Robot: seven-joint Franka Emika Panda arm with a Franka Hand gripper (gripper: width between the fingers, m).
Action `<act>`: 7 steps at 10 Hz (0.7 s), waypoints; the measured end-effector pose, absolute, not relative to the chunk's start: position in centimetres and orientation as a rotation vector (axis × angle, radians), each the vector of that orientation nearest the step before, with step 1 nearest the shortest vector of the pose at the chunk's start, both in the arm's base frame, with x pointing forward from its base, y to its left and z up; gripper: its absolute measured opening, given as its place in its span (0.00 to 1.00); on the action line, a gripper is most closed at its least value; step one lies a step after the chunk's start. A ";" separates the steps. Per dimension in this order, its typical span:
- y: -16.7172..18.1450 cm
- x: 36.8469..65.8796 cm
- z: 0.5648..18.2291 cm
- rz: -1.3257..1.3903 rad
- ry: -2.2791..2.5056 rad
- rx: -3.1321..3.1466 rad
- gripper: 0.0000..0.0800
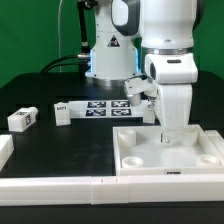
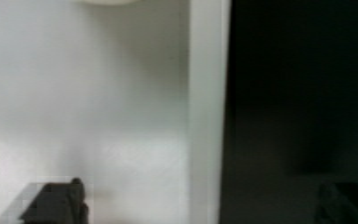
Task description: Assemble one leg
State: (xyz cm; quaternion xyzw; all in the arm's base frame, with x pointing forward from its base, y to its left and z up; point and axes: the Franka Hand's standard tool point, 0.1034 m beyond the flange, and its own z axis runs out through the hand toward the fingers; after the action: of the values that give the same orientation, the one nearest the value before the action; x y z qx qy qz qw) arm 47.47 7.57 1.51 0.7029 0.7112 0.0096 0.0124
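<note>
— Stage of the job?

— Looks early. No leg seated in the panel (image 1: 165, 172) as far as can be seen; all round recesses in sight at its left and right corners bare.

— Whereabouts of the legs?

— All loose on the worktop (image 1: 70, 145). Far-left leg (image 1: 22, 118) lying well out at the exterior view's left. Second leg (image 1: 60, 110) a little to its right, just beside the marker board (image 1: 105, 106). Upright leg (image 1: 134, 88) at the right end of the board, close to the arm. None in the claw (image 1: 170, 138).

— And the claw itself?

— Hangs low over the far edge of the panel, right of centre. Released, going by the wrist view: dark fingertips (image 2: 51, 203) spread wide apart, only white panel surface and dark worktop between, nothing pinched.

— Left to do, then?

— Most likely everything: picking a leg, carrying it to a recess, seating it there.

— Anything hidden or hard to read?

— Plenty. From the exterior view, white fingers lost against the white panel, so touching or just above cannot be told. Wrist view blurred; pale round shape at one edge perhaps a recess, not certain. Panel's right side cut off by the frame. No fourth leg made out, possibly behind the arm. Border bars (image 1: 50, 185) along the near edge also cropped at the left.
</note>
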 end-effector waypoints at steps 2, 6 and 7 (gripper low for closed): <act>7.3 45.9 3.7 0.038 2.165 2.217 0.81; 7.4 44.2 5.6 0.047 2.082 2.273 0.81; 7.4 44.2 5.6 0.047 2.066 2.289 0.81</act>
State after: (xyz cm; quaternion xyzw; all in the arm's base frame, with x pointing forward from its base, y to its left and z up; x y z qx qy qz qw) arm 44.19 7.42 5.60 0.7419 0.6697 0.0152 0.0287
